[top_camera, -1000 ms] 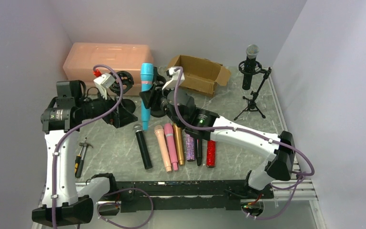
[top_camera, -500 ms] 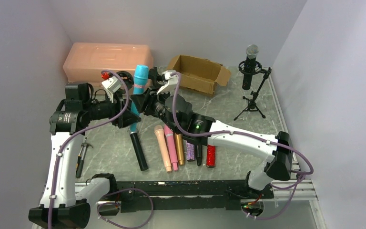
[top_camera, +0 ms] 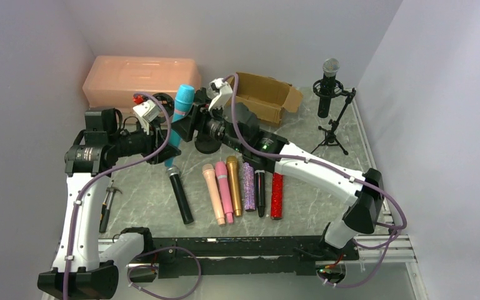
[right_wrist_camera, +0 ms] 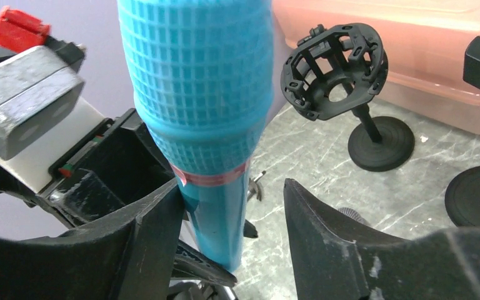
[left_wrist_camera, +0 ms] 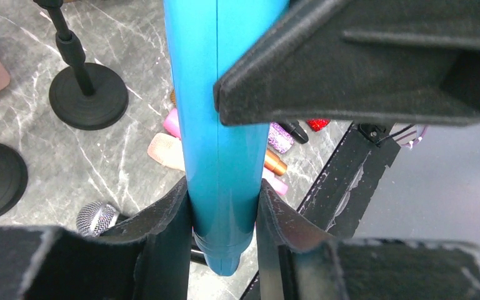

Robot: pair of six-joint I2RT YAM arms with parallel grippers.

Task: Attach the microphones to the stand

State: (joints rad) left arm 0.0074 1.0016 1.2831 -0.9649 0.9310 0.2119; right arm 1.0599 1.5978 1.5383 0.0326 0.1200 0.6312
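One teal microphone (top_camera: 180, 110) in left gripper (left_wrist_camera: 223, 212)

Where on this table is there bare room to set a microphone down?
Bare tabletop lies between the hand tool and the black microphone, and between the cardboard box and the tripod stand. Crowded: the row from the peach microphone to the red glitter microphone, and around the teal microphone.

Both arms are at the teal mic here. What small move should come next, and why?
Probably close the right pincer on the teal microphone just below its head: its fingers straddle it, open. The left pincer clamps the tail end, which must be free to drop into the empty shock mount.
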